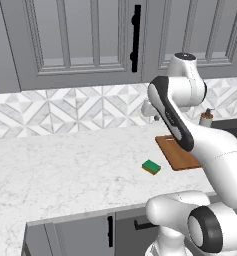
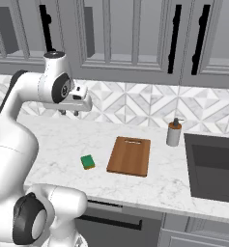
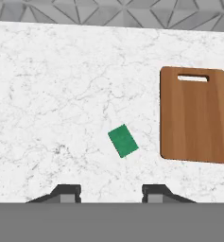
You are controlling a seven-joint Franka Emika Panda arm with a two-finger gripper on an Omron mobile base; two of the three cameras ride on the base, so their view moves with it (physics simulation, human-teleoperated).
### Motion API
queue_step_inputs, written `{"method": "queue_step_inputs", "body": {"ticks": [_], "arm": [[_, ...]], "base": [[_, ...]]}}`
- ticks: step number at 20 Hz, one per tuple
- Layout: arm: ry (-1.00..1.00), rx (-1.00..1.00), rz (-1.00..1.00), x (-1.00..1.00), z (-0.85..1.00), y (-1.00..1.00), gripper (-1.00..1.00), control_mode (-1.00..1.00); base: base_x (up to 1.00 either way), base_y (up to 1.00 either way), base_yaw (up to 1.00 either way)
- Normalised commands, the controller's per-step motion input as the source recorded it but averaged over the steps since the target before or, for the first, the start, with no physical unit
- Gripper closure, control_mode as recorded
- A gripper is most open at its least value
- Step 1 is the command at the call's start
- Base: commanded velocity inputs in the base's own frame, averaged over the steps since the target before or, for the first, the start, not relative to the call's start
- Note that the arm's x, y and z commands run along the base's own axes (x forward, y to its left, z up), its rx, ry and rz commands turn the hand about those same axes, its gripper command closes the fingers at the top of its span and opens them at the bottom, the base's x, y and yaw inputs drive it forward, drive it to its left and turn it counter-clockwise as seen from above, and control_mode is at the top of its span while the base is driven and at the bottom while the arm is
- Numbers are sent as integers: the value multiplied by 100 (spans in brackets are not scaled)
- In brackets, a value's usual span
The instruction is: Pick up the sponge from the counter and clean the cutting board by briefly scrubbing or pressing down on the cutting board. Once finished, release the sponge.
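The sponge point(image 1: 151, 167) point(image 2: 87, 162) point(image 3: 123, 141), a small green block with a yellow lower layer, lies on the white marble counter point(image 1: 65, 170) point(image 2: 58, 144) point(image 3: 52, 94). Just to its right lies the reddish-brown cutting board point(image 1: 177, 152) point(image 2: 129, 156) point(image 3: 196, 120), flat, with its handle slot toward the backsplash. My gripper point(image 2: 72, 112) point(image 3: 111, 191) hangs high above the counter, behind and to the left of the sponge. It is open, with nothing between its fingers. In the left base view my arm covers part of the board.
A soap dispenser point(image 1: 206, 119) point(image 2: 173, 132) stands at the backsplash right of the board. Further right is a dark sink basin point(image 2: 215, 166). Grey wall cabinets point(image 2: 130, 38) hang above the counter. The counter's front edge runs just below the sponge and board.
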Motion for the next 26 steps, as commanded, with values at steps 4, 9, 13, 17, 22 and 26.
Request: {"method": "queue_step_inputs", "body": {"ticks": [4,9,13,17,22,26], "arm": [[-1,0,0,-31,-2,0,-100,-100],[10,-2,0,-56,-33,0,-100,-100],[6,-4,3,-38,-40,0,-100,-100],[0,-5,11,-10,-47,0,-100,-100],[0,-2,21,4,-63,23,-100,-100],[0,0,20,28,-58,13,-100,-100]], "base": [[0,0,0],[0,0,0],[0,0,0],[0,0,0],[0,0,0],[0,0,0]]}}
